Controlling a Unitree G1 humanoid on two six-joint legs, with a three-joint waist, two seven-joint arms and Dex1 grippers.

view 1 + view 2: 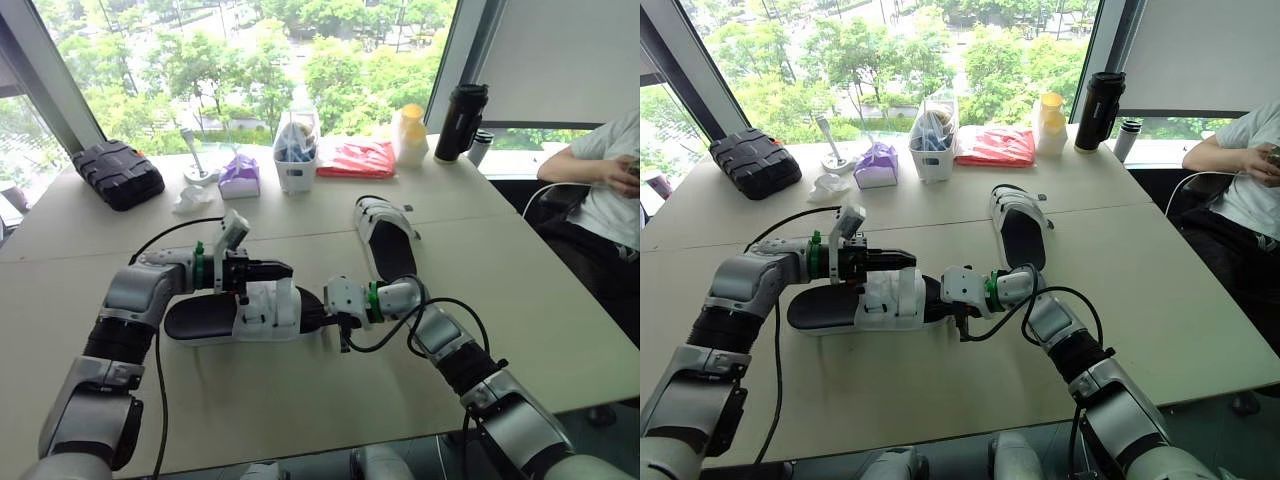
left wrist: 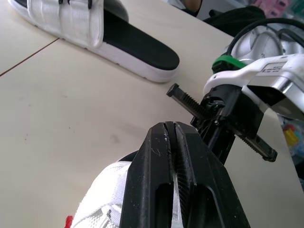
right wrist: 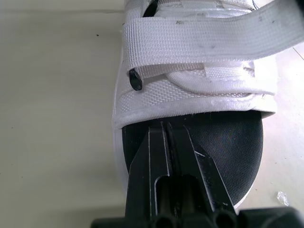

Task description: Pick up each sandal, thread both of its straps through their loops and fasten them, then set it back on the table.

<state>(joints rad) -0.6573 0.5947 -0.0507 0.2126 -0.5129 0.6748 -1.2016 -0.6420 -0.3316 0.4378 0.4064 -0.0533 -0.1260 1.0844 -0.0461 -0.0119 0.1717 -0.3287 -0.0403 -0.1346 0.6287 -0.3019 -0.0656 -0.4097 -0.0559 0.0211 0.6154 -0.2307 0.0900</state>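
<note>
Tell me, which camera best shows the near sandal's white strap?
The right wrist view: the strap lies close up across the sandal by a black loop. The eye views show it small, from above; the left wrist view catches a bit of white fabric.

1. Looking out through a wide window (image 1: 250,40) onto dense green trees (image 1: 340,60).
2. Taking in soft, even daylight from that far side.
3. Being framed by dark slanting posts, one at the left (image 1: 52,85) and one at the right (image 1: 455,50), with a pale blind (image 1: 570,50) hanging beyond the right one.
4. Spreading wide below the glass as a pale beige table (image 1: 300,400), showing thin seams between its joined tops.
5. Holding along the far edge a black ribbed case (image 1: 118,173), a purple tissue box (image 1: 239,176), a white basket (image 1: 296,160), a red packet (image 1: 356,158), a yellow-capped bottle (image 1: 410,133) and a black tumbler (image 1: 461,121).
6. Seating a person (image 1: 610,180) in a white shirt at the right end.
</note>
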